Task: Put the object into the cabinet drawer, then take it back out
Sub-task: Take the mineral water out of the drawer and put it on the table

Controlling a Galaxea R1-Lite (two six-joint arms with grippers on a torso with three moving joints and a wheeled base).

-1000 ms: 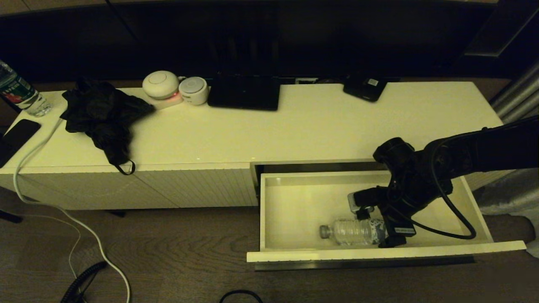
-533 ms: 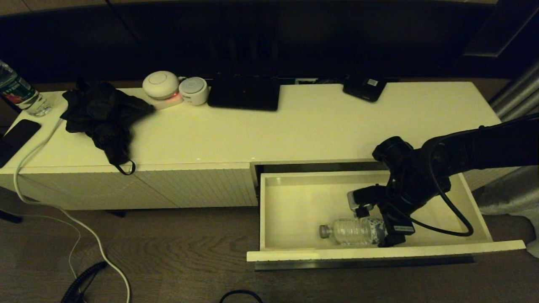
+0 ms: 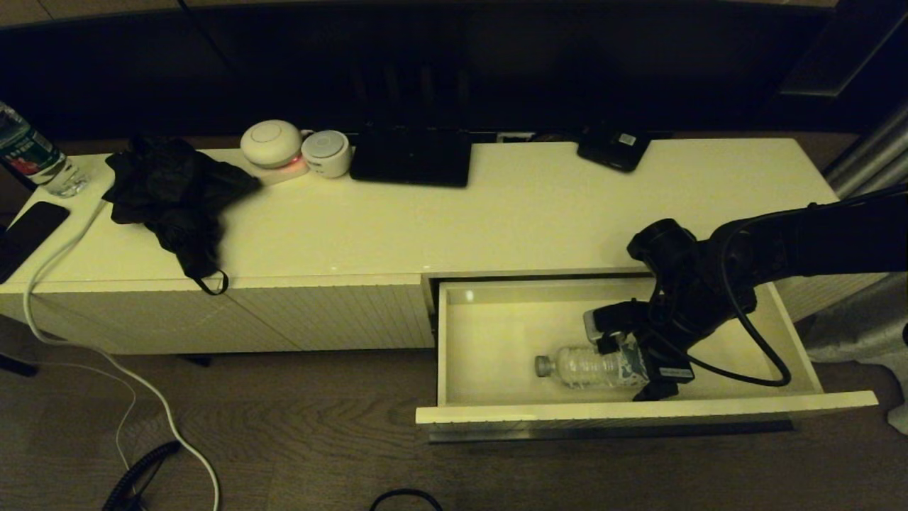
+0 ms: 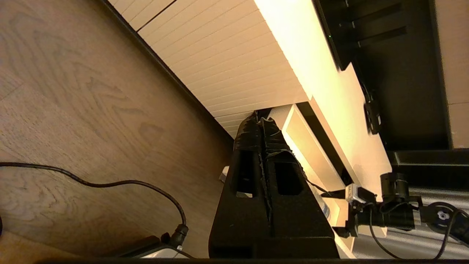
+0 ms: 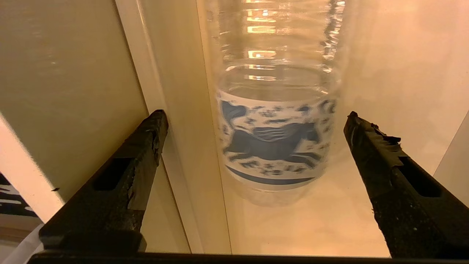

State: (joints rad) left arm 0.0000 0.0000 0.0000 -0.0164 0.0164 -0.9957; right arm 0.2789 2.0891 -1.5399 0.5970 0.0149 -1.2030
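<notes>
So the water bottle (image 3: 592,367) is lying on its side on the floor of the open drawer (image 3: 489,333), grey cap pointing toward our left, resting near the front wall with a strip of bare floor between them. Our right gripper (image 3: 642,369) sits down inside the drawer at the labelled bottom end of the bottle, and in the right wrist view its two black fingers (image 5: 121,183) are spread wide with the bottle (image 5: 274,121) in between, a clear gap on both sides, nothing pinched. Lots of open floor left in the drawer toward the back wall and the left wall. The drawer is pulled well out from the cabinet (image 3: 496,206), its ribbed front out over the wood floor (image 3: 298,433). Our left gripper (image 4: 261,126) is held out above that floor, pointing toward the cabinet, fingers pressed together and holding nothing. Up on top: black cloth (image 3: 174,195), two round white gadgets (image 3: 294,149), another bottle (image 3: 32,152) far left.
</notes>
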